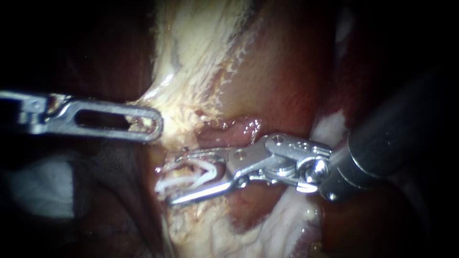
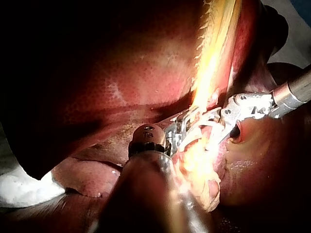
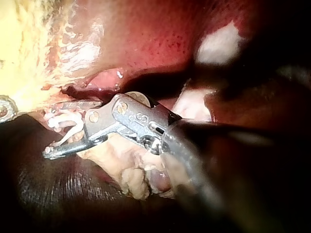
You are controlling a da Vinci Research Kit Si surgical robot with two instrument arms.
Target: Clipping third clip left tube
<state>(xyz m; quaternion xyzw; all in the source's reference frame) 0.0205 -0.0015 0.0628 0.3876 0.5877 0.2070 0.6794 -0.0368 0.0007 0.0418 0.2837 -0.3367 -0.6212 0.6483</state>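
My right instrument comes in from the right, its two jaws standing wide apart. A white clip sits between them, one leg along each jaw, and they straddle pale stringy tissue. The right wrist view shows the same clip inside those jaws. A pinkish tube-like strand runs just above the jaw hinge; I cannot tell which tube it is. My left instrument reaches in from the left. Its slotted jaws are shut on the edge of the pale fatty tissue and hold it taut.
Dark red liver lies to the right of the pale strip and also below the jaws. White gauze sits at the lower left. In the left wrist view, both instruments' jaws meet at the bright pale strand.
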